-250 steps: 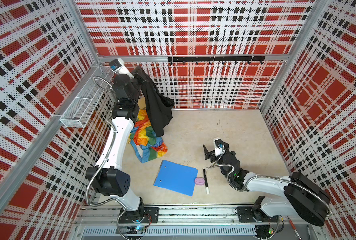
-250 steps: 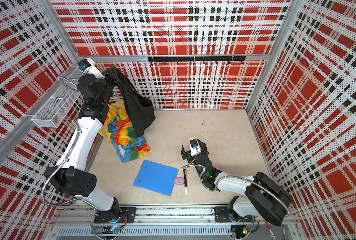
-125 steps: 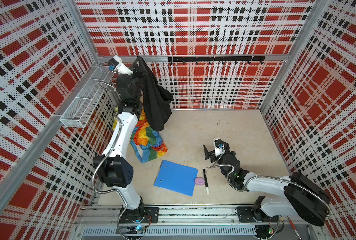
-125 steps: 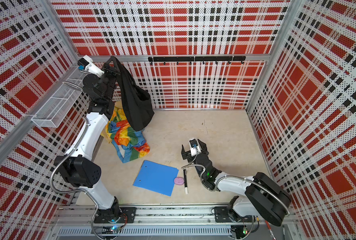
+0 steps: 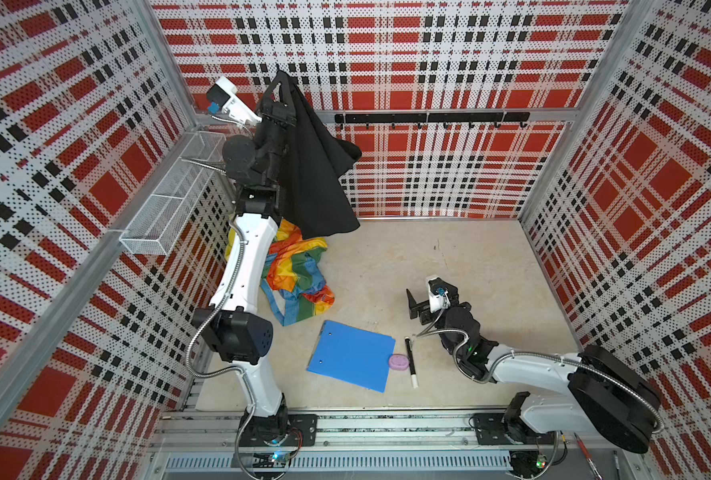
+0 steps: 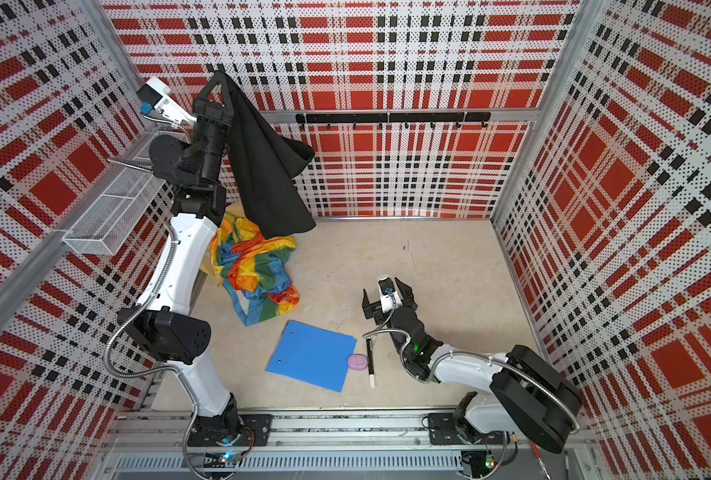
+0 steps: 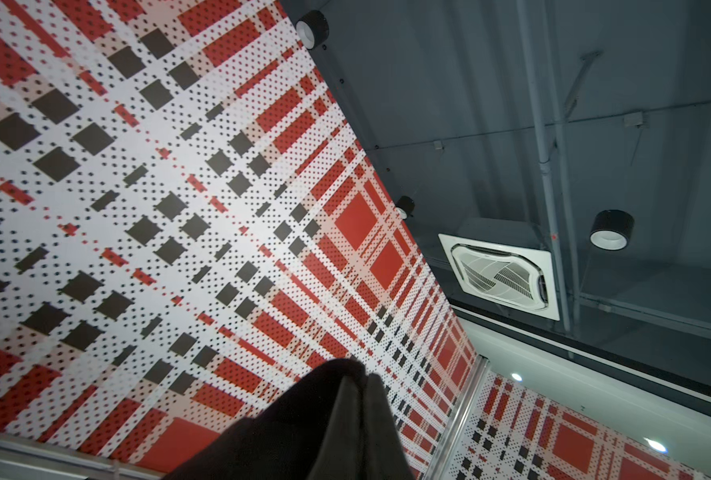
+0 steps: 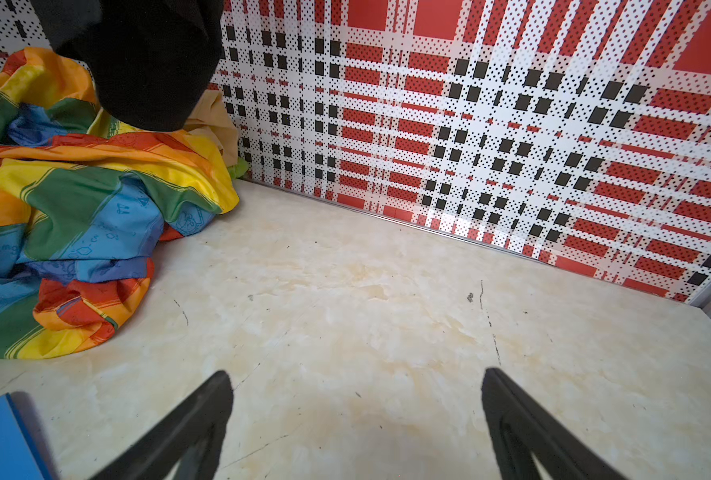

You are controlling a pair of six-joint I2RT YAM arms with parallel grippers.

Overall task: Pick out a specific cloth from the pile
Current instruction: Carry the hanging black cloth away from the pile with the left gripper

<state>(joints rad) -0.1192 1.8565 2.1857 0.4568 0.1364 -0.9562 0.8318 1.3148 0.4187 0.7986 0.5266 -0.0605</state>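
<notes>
Black cloth (image 5: 316,178) hangs from my left gripper (image 5: 281,85), whose jaws are pinched tight on its top edge, raised high. The hem drapes just over the pile (image 5: 300,274); whether they touch I cannot tell. To do this well, I would hold the pinch firm, carry the cloth sideways over bare floor (image 5: 408,257), well away from the pile, then lower it slowly so nothing drags along. My right gripper (image 8: 356,376) sits low, jaws wide apart, holding nothing. Off to the left, the wire basket (image 5: 167,208) shows nothing inside.
</notes>
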